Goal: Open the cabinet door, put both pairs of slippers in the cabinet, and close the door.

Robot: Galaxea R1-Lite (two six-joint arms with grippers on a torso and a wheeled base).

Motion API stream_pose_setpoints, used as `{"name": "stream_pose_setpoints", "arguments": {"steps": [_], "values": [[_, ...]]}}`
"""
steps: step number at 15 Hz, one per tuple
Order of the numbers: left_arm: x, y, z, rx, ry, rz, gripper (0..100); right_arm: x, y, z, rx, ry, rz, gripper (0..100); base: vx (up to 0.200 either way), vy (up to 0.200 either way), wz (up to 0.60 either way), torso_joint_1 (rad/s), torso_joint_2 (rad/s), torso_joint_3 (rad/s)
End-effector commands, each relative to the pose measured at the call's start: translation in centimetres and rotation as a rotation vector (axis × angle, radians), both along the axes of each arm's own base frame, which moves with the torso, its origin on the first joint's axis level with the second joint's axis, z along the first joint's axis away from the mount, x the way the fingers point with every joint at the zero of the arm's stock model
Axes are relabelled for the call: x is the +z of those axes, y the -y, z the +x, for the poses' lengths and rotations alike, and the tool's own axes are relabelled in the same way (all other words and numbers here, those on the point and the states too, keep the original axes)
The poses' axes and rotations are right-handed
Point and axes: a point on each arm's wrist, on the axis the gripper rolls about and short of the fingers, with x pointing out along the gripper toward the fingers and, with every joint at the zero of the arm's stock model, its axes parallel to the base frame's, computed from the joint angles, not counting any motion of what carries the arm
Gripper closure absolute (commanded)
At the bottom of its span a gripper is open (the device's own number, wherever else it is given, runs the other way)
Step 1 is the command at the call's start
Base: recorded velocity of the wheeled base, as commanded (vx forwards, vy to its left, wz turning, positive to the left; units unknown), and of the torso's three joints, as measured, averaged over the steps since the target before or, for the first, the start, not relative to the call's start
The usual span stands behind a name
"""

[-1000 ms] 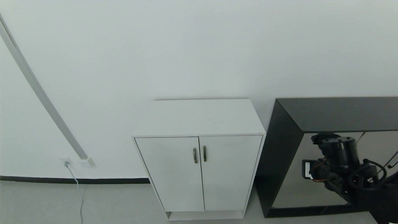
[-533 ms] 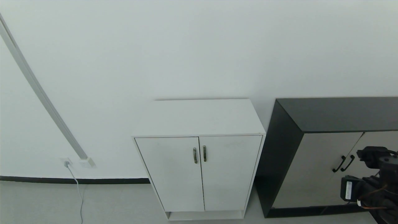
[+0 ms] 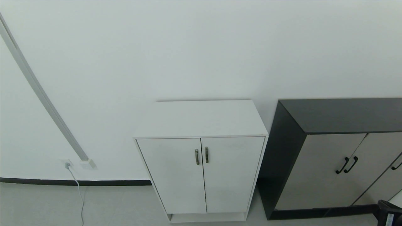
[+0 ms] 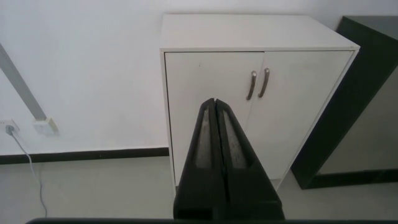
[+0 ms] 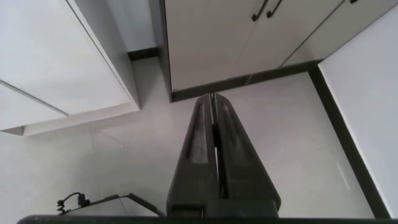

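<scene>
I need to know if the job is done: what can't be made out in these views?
Inside of the white cabinet: head and left wrist views, hidden behind its two shut doors; whether slippers are in there cannot be told.
Black cabinet: head view, right part cut off by the picture's edge.
Floor before the white cabinet: left wrist view, partly covered by the shut left gripper.
</scene>
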Motion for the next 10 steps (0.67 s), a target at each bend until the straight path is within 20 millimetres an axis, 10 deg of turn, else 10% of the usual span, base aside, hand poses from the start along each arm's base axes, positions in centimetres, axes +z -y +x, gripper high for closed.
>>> {"name": "stream_pose_setpoints", "arguments": {"steps": [1, 10], "values": [[0.0, 0.0, 0.0, 0.000, -0.001, 0.000, 100, 0.7, 0.5, -1.6, 0.002, 0.060, 0.012, 100, 0.000, 0.000, 0.00, 0.000, 0.00, 0.000], [0.0, 0.0, 0.0, 0.000, -0.001, 0.000, 100, -0.5, 2.1, -8.6, 0.233, 0.099, 0.017, 100, 0.000, 0.000, 0.00, 0.000, 0.00, 0.000]]}}
